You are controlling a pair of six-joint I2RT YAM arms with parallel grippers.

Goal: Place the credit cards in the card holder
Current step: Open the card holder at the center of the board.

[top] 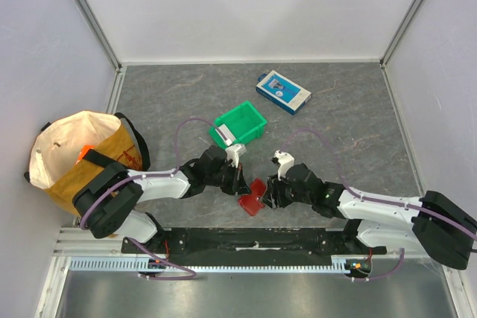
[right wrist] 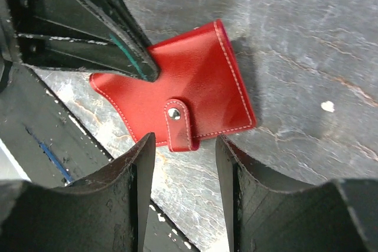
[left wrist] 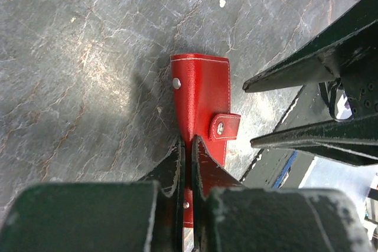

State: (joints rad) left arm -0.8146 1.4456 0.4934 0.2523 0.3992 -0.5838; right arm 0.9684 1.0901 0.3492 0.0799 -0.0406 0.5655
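The card holder (top: 252, 197), a red leather wallet with white stitching and a snap tab, sits on the grey stone-patterned bench (top: 350, 132) near its front edge, between my two arms. At the far left stands a tan tote bag (top: 78, 158) with black straps and something orange inside. My left tool (left wrist: 188, 146) comes next, its jaws pressed together on the near edge of the card holder, with red leather pinched between them. Just behind it is a green plastic bin (top: 241, 124) holding something white that I cannot make out. My right tool (right wrist: 184, 141) reaches the holder from the other side with its jaws apart, the snap tab in the gap between their tips, neither clearly touching it. Further back and to the right a blue-and-white box (top: 283, 92) lies flat.
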